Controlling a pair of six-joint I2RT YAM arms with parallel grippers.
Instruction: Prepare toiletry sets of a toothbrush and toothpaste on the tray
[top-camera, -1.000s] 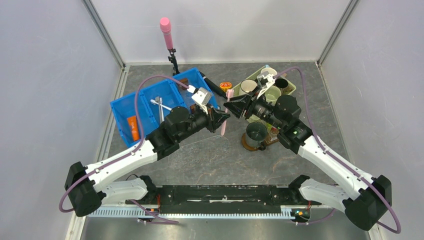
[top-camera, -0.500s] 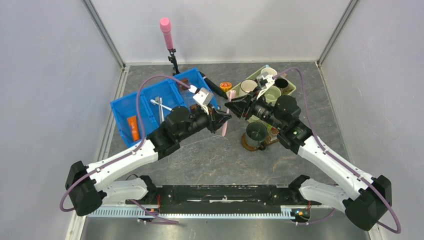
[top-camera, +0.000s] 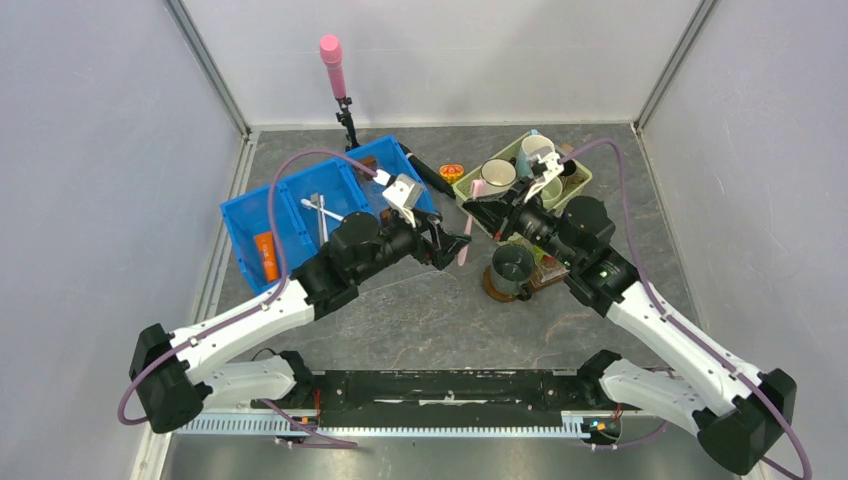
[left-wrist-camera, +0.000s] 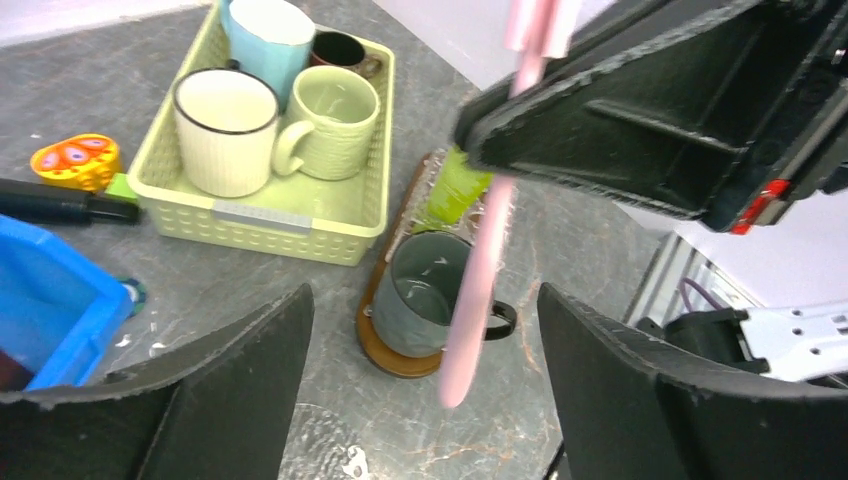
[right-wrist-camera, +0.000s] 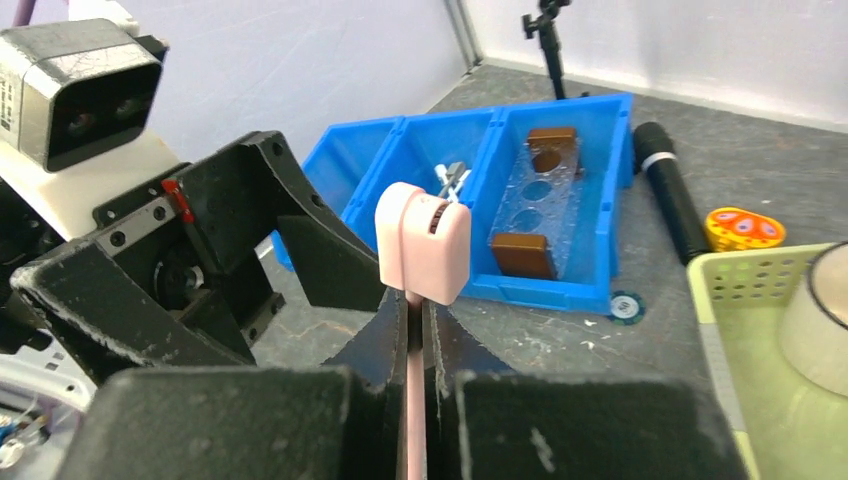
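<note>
Above the middle of the bench (top-camera: 420, 310), the right pincer (top-camera: 470, 212) is now clamped together on the pink toothbrush (top-camera: 464, 246). A second ago its fingers stood apart on either side of the upper handle. Its wrist view shows the two fingers (right-wrist-camera: 455, 345) pressed flat against the thin handle, with the blocky pink end (right-wrist-camera: 422, 245) sticking out beyond them. The left pincer (top-camera: 452, 247), at about 7 o'clock of the right one, was pinched on the lower handle a second ago. Its fingers (left-wrist-camera: 230, 380) are now spread wide, and the handle (left-wrist-camera: 480, 270) hangs between them touching neither. So the toothbrush has passed from left to right, off the bench and nearly upright, and has shifted a little toward 3 o'clock. At about 4 o'clock of the right pincer lies the tray (top-camera: 489, 290), carrying a grey-green mug (top-camera: 512, 265) and, behind it, a green tube (left-wrist-camera: 455, 185). The pale green basket (top-camera: 470, 186) of mugs sits at about 2 o'clock, and the blue bin (top-camera: 250, 225) with an orange tube (top-camera: 266, 255) lies at 9 o'clock. None of these has moved.
</note>
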